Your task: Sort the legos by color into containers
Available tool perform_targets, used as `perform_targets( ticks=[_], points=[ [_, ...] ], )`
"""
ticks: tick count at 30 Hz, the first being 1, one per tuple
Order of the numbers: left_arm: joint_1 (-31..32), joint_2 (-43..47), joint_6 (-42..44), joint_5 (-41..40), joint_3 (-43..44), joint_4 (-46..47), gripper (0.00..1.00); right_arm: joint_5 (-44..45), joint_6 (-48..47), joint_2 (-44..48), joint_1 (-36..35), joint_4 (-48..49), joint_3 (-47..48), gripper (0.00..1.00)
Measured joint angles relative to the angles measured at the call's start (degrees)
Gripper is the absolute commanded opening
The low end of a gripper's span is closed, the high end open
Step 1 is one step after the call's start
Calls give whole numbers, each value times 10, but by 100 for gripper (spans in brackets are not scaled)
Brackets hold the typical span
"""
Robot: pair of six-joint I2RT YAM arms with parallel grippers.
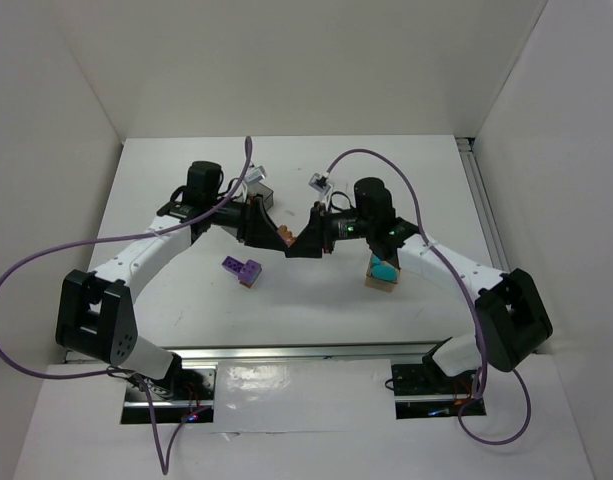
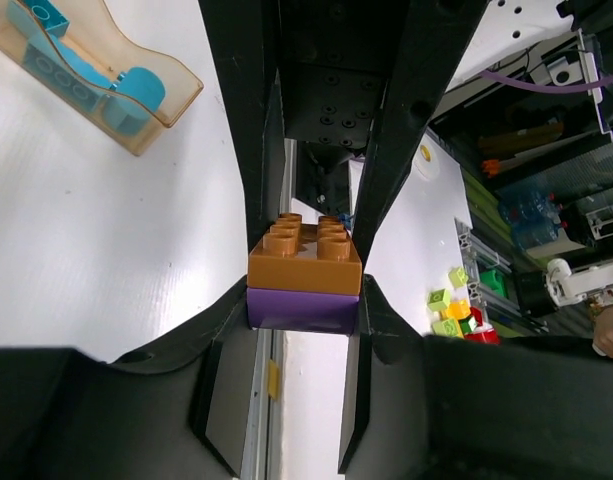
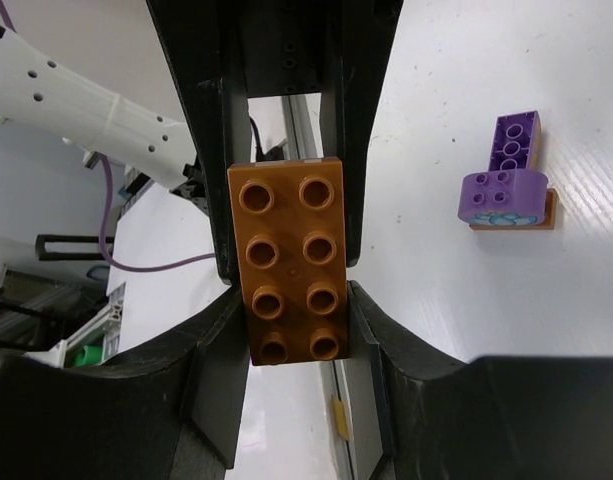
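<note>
You have two arms at work. The left arm and the right arm both reach inward with elbows out, and their wrists meet tip to tip over the middle of the table.

Two containers can be made out. The tan container sits just beside the right gripper's wrist, on its outer side. It holds the teal legos, at least two of them. A dark box stands just beyond the left gripper, but its contents are too small to tell.

Between the hands is one stack of two bricks. The left gripper is clamped narrow on the purple brick. The right gripper is closed on the eight-stud orange-brown brick pressed onto it. Each hand's fingers flank the other's.

On the base side of the left gripper, a loose cluster lies on the table. It is two purple pieces stuck to one orange-brown piece.
</note>
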State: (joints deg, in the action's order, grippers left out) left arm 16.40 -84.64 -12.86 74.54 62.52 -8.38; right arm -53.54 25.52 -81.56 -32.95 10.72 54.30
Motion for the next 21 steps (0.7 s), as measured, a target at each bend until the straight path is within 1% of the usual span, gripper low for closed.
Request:
perform_targets(
  ticks=[1, 2, 3, 5, 6, 8, 12, 18, 19, 21],
  points=[
    [0, 0, -5, 0, 0, 2, 1, -1, 0, 0, 0, 0, 0, 14],
    [0, 0, -7, 0, 0, 4, 0, -1, 1, 0, 0, 0, 0, 17],
    [0, 0, -9, -1, 0, 6, 0, -1, 0, 1, 0, 0, 0, 41],
    [-1, 0, -9, -4, 0, 7, 0, 0, -6, 1, 1, -5, 1, 60],
    [-1, 0, -9, -4, 0, 5, 0, 5, -10, 2, 1, -10, 1, 65],
    [-2, 0, -10, -4, 0, 3, 0, 14, -16, 2, 7, -21, 2, 68],
    [-8, 1, -10, -8, 0, 4, 0, 6, -23, 10, 25, -40, 1, 68],
    [-11, 3, -8, -7, 0, 5, 0, -37, -5, 15, 50, -20, 1, 68],
    [-11, 3, -8, -7, 0, 4, 0, -46, 0, 14, 50, -14, 1, 71],
    [-11, 3, -8, -7, 0, 3, 0, -58, 5, 10, 49, -4, 3, 72]
  ],
)
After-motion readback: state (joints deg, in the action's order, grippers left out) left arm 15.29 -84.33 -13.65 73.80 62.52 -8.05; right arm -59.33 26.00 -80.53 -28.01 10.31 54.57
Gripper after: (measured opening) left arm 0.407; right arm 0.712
